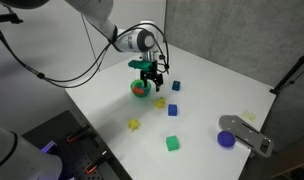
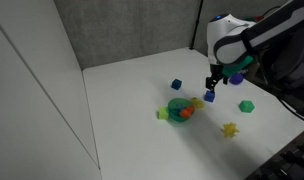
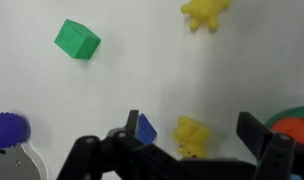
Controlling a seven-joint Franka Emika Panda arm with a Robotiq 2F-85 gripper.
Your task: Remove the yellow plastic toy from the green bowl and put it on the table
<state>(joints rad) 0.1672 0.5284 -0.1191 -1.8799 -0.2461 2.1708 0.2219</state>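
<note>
**Yellow plastic toy (image 3: 192,137) out on the table (image 3: 142,70), just beside the green bowl (image 3: 295,118).**
The toy sits on bare white well below the jaws of your gripper (image 3: 193,128), which stand spread wide and pinch nothing. The placing looks done, so what's left is a clean exit. Lift straight up with the jaws wide: the blue cube (image 3: 145,127) and the bowl's rim are both well below the fingers. Ignore the second yellow piece (image 3: 205,12) farther off.

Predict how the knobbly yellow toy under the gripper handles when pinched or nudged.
The yellow toy looks like rigid moulded plastic, so probably stiff and light. Its lobed outline likely stops rolling; expect sliding on the table. Lobes may twist it when pinched.
</note>
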